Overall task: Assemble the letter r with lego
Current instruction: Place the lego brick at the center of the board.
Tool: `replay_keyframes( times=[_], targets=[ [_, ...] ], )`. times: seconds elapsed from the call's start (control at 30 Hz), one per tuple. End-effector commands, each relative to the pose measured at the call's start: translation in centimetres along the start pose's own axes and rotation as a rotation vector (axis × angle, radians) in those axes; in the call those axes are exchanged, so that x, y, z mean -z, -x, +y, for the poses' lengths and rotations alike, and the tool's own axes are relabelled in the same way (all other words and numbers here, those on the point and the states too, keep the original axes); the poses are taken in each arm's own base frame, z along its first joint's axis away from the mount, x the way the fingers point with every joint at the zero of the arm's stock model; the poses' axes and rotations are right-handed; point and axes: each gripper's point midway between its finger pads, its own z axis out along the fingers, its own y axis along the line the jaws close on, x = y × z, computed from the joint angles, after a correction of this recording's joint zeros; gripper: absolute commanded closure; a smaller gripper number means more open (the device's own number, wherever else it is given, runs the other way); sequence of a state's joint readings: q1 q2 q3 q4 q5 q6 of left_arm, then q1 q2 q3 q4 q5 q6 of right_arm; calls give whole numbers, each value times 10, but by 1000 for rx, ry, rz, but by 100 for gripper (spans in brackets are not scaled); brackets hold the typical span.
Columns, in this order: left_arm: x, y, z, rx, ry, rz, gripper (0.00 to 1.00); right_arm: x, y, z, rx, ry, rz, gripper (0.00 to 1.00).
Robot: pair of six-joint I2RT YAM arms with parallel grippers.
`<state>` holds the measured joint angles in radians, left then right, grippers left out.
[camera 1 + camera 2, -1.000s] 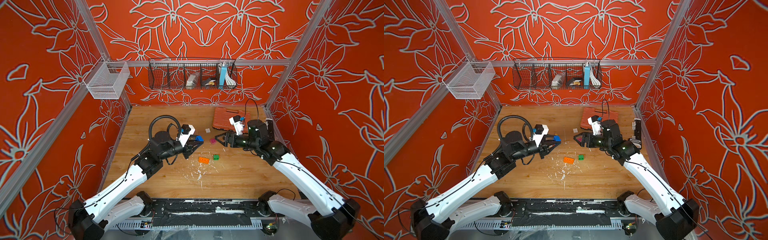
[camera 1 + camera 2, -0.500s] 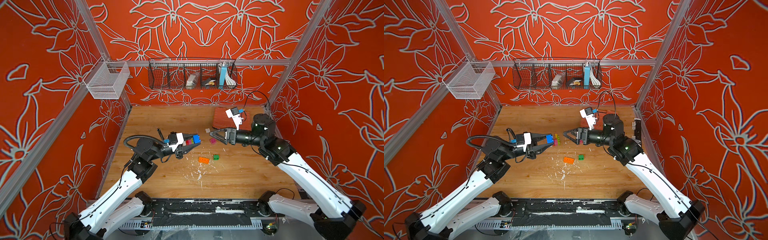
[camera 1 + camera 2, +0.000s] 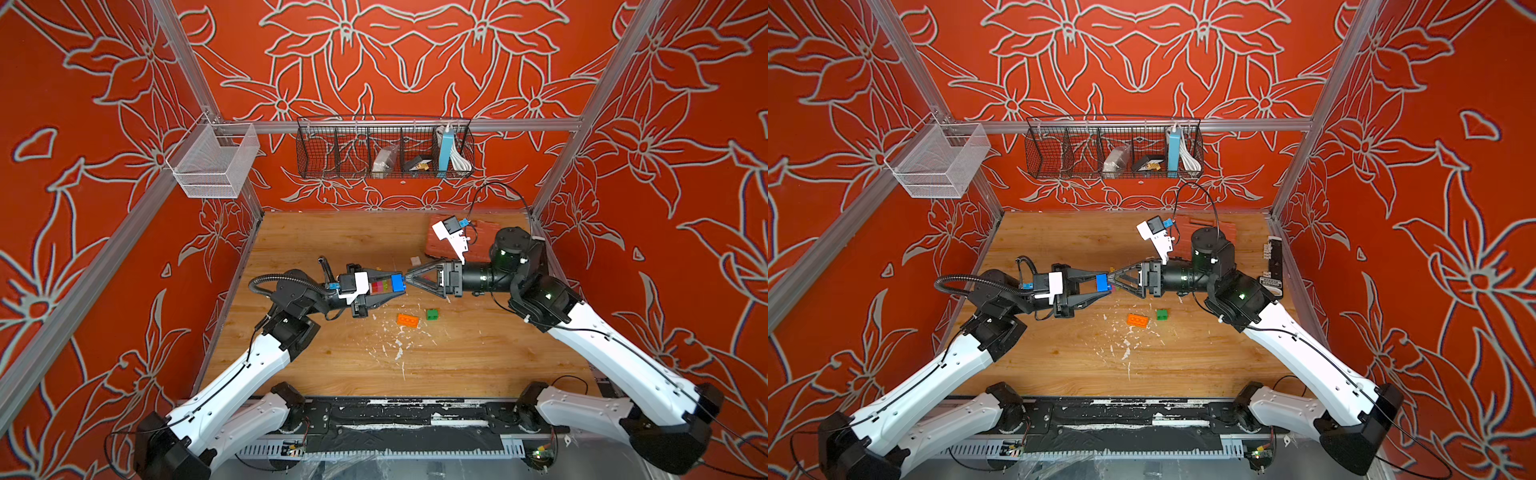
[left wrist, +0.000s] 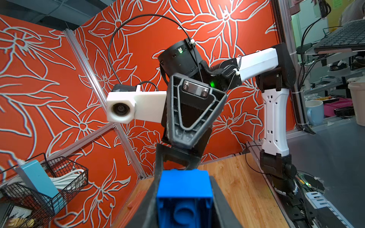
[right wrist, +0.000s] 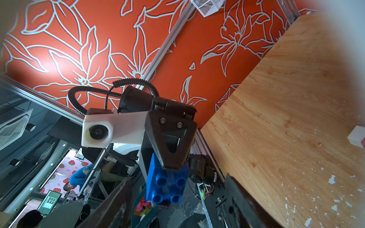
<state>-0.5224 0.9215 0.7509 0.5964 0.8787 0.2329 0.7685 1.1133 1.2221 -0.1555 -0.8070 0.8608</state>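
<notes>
Handover step, mid-frame: left gripper (image 3: 400,284) clamps the blue brick (image 3: 381,286); right gripper (image 3: 409,279), jaws apart, empty, likely must grip blue brick (image 3: 397,282).

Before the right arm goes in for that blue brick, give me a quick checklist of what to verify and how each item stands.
1. Grip: the left pincer is shut on the blue brick, held off the table: ok.
2. The blue brick sits at the left pincer's tips, studs toward the right pincer: ok.
3. The right pincer's jaws stand apart in the right wrist view: ok.
4. The right pincer lines up with the blue brick in both top views: ok.
5. Whether its tips touch the blue brick: cannot tell.
6. The orange brick and green brick lie loose, apart from both arms: ok.
</notes>
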Motion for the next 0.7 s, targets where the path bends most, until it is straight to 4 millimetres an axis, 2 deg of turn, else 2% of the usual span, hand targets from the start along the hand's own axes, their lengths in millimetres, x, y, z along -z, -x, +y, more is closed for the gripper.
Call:
replay_keyframes(
  times=[0.0,0.17,0.4,0.67],
  targets=[
    [0,17,1,-83,-13,-35,100,-3,0,18,-6,63,15,27],
    [0,17,2,-95,-14,-33,100,-10,-9,12,-52,64,41,30],
    [0,15,-1,-101,-23,-24,100,-12,-5,14,-67,78,27,40],
    [0,13,1,-108,-16,-16,100,-16,-12,10,-100,91,54,47]
  ],
)
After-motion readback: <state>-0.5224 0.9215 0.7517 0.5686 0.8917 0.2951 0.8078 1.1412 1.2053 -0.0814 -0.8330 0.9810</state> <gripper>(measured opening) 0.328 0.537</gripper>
